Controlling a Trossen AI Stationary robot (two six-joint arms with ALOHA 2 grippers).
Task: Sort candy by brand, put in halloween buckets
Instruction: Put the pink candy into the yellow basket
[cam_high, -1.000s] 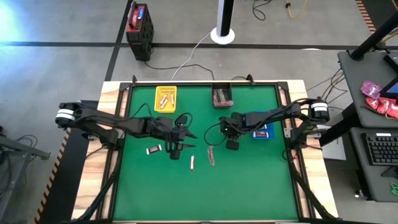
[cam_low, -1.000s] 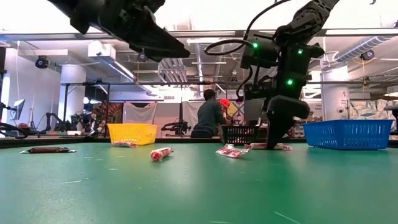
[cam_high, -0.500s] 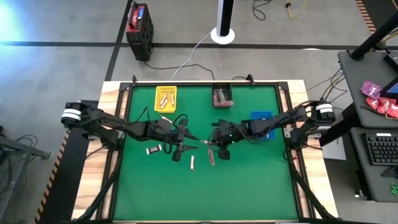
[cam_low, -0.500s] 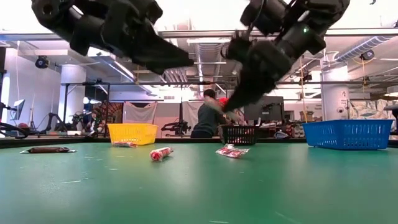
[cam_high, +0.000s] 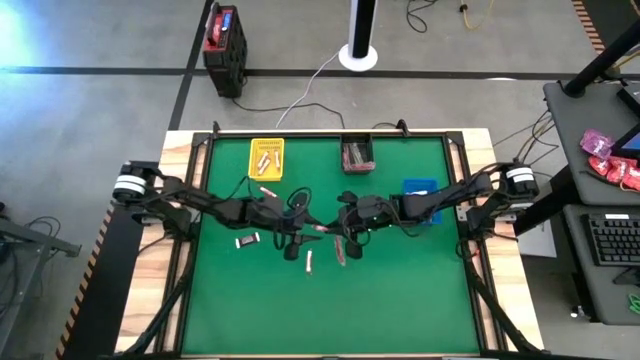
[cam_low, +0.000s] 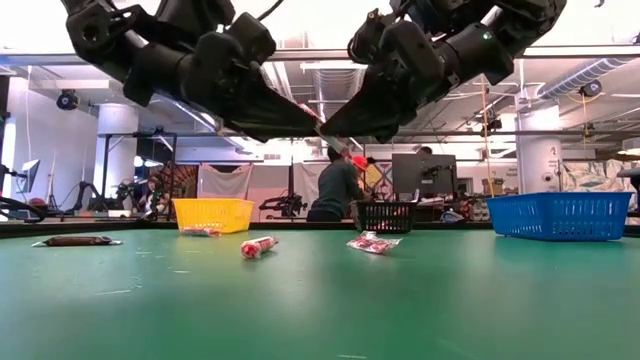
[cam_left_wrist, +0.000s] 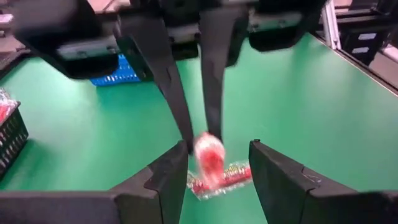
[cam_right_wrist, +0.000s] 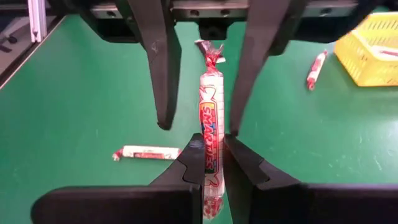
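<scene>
The right claw (cam_right_wrist: 210, 152) pinched a Smarties roll (cam_right_wrist: 210, 121), white with red lettering and twisted ends, above mid-surface (cam_high: 400, 300). The left claw (cam_right_wrist: 202, 127) hovered opposite, fingers spread around it.

Left gripper (cam_low: 305, 122) and right gripper (cam_low: 335, 122) meet tip to tip above the table; yellow bin (cam_low: 213, 214), black bin (cam_low: 385, 216), blue bin (cam_low: 559, 215) stand behind; wrapped candies (cam_low: 258, 246) lie on green felt (cam_low: 320, 300).

bins (cam_high: 266, 157) (cam_high: 357, 154) set along far tabletop (cam_high: 400, 300) edge, third (cam_high: 421, 187) at right | hands (cam_high: 312, 228) (cam_high: 328, 229) met tip-to-tip mid-tabletop | loose candy (cam_high: 309, 261) (cam_high: 246, 240) lying below & to left
</scene>
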